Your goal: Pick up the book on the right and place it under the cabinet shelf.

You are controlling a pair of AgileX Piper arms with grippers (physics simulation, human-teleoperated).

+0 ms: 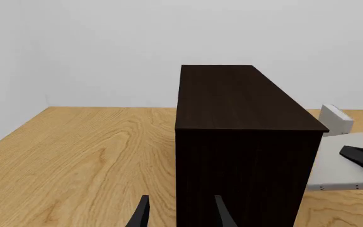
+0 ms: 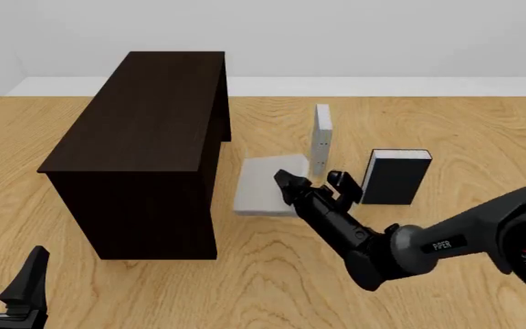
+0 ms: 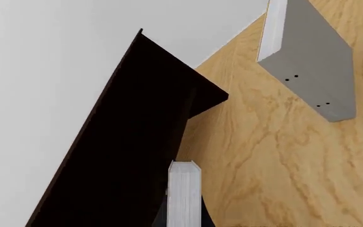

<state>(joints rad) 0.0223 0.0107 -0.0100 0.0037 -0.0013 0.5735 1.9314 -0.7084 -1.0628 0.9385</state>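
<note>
The light grey book (image 2: pixel 261 185) lies flat beside the right side of the dark brown cabinet (image 2: pixel 144 130). My right gripper (image 2: pixel 287 182) is rolled on its side and shut on the book's right edge. The right wrist view shows the book (image 3: pixel 185 191) edge-on between the fingers, with the cabinet (image 3: pixel 131 151) just beyond. The left wrist view shows the book (image 1: pixel 339 165), tiny dots on its near edge, a right finger (image 1: pixel 361 158) on top of it, and the cabinet (image 1: pixel 238 142). My left gripper (image 1: pixel 181 217) is open and empty, low at the front left (image 2: pixel 3 277). The inner shelf is hidden.
A thinner grey-white book (image 2: pixel 322 137) stands upright behind the right gripper and also shows in the right wrist view (image 3: pixel 311 61). A black-covered book with white pages (image 2: pixel 396 177) stands to the gripper's right. The wooden table (image 2: pixel 272 274) ends at a white wall.
</note>
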